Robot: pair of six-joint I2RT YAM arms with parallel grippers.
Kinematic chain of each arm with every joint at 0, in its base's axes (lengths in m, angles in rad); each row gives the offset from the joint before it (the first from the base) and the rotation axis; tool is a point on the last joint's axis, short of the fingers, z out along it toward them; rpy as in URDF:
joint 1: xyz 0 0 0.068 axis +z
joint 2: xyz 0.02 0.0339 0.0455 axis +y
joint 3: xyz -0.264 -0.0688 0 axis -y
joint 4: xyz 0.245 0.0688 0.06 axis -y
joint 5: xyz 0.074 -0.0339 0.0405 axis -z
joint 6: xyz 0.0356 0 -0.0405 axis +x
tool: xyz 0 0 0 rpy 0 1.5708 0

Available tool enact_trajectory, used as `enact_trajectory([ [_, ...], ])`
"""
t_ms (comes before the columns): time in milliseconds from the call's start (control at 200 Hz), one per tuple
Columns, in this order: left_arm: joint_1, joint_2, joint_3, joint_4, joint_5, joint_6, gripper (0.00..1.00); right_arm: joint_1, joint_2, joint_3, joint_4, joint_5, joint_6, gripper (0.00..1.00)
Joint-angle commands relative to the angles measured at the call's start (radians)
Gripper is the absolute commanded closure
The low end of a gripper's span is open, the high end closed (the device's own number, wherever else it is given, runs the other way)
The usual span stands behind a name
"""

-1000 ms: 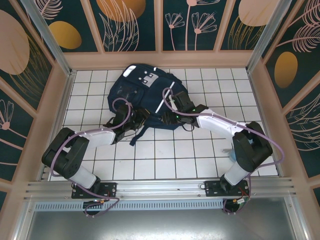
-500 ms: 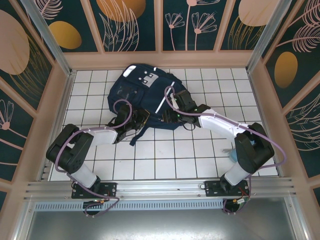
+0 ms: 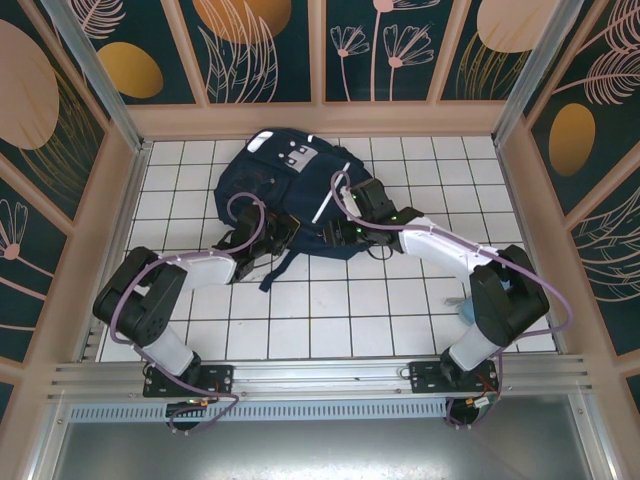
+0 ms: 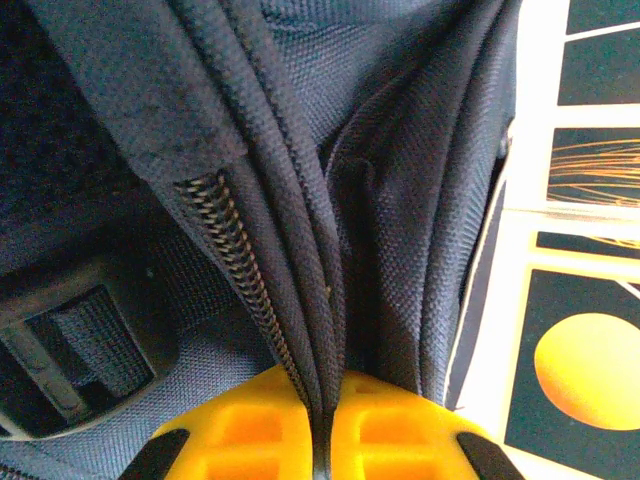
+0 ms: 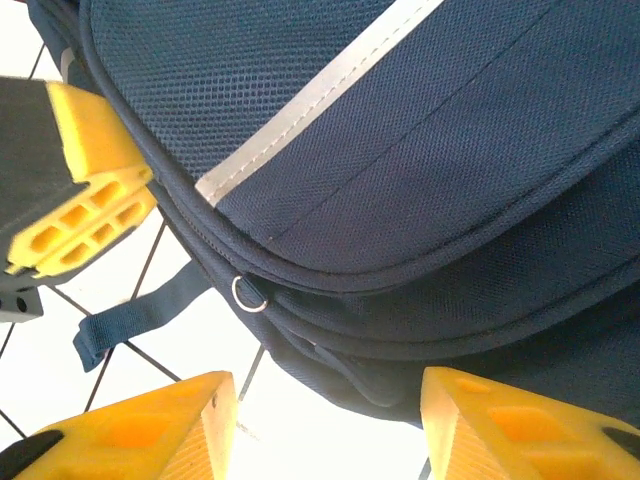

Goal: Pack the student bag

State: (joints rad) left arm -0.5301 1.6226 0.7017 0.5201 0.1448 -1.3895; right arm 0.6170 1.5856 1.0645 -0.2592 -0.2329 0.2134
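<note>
The left hand [image 4: 322, 440] has just clamped the student bag [image 3: 290, 180] beside its zip [image 4: 235, 270], the bag lying on the far surface [image 3: 330, 310]; the right hand [image 5: 325, 400] stands apart at its edge, so opening can proceed.

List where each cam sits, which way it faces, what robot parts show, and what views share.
Top external: above and behind the bases, looking down on the tiled table; both arms show, left tool and right tool at the student bag.
Left wrist: on the left tool, pressed against the student bag; its yellow fingers pinch a fabric fold beside the zipper.
Right wrist: behind the open right tool, facing the student bag's white stripe.
Shared: all three see the student bag.
</note>
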Motion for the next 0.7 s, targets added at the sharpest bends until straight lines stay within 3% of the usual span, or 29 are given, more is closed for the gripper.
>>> enact_trajectory([
  [0, 0.004, -0.079, 0.063, 0.020, -0.050, 0.083, 0.96, -0.036, -0.022, 0.008, -0.001, -0.063, -0.032, 0.46],
  [205, 0.004, -0.110, 0.092, -0.004, -0.023, 0.102, 0.98, -0.051, -0.007, 0.018, 0.003, -0.139, -0.093, 0.46],
  [410, 0.004, -0.113, 0.105, -0.014, -0.008, 0.110, 0.98, -0.051, 0.041, 0.050, -0.002, -0.148, -0.139, 0.53],
  [696, 0.004, -0.110, 0.114, -0.013, 0.011, 0.107, 0.98, -0.049, 0.094, 0.069, 0.005, -0.138, -0.164, 0.49],
])
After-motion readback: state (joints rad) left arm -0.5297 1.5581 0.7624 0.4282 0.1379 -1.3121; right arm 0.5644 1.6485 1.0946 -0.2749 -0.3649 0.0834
